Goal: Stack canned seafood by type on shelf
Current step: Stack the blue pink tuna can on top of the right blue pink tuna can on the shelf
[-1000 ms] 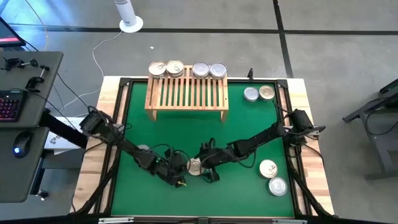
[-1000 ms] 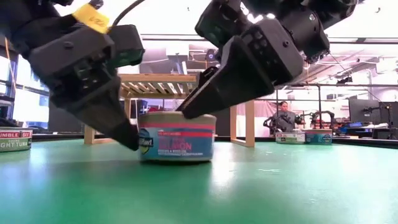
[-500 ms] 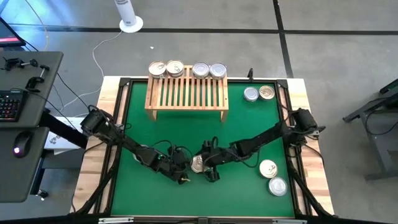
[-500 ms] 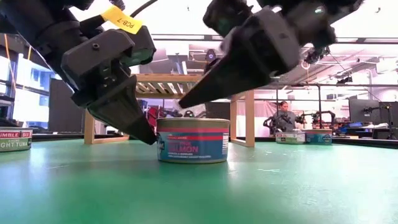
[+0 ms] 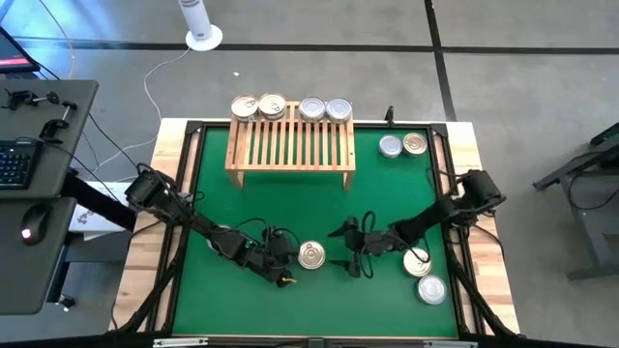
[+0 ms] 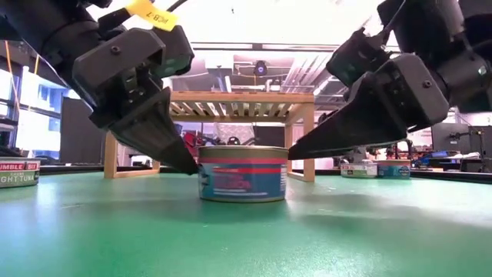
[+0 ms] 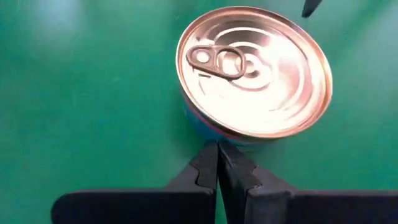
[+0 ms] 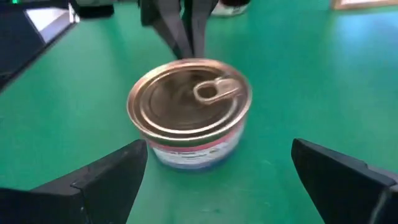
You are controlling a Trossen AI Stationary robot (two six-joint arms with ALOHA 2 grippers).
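A gold-lidded salmon tin [image 5: 311, 255] stands upright on the green mat [image 5: 387, 193], near the middle of its near half. It also shows in the low view [image 6: 243, 173] and both wrist views [image 7: 254, 71] [image 8: 189, 109]. My left gripper [image 5: 288, 263] is shut, its tips at the tin's left side. My right gripper [image 5: 348, 252] is open and level, a short way to the tin's right, touching nothing; its fingers [image 8: 93, 180] stand wide apart. The light-wood shelf [image 5: 290, 147] stands at the far side, with two gold and two silver tins along its far edge. My left gripper presses its shut fingertips [image 7: 217, 152] against the tin's side wall [image 7: 208, 134], just under the lid rim, on the side toward the table's left. The fingers slant down from the left. The tin stands flat on the mat, lid up.
Two tins [image 5: 390, 146] [image 5: 415, 143] stand at the far right of the mat, and two more [image 5: 417, 261] [image 5: 431, 288] at the near right, close behind my right gripper. A tuna tin [image 6: 19, 173] stands at the left. Open mat lies between the shelf and the arms.
My right gripper has drawn back from the tin toward the table's right edge and now stands clear of it. My left gripper has moved a little to the right behind the tin, which has slid to the right along the mat, staying upright.
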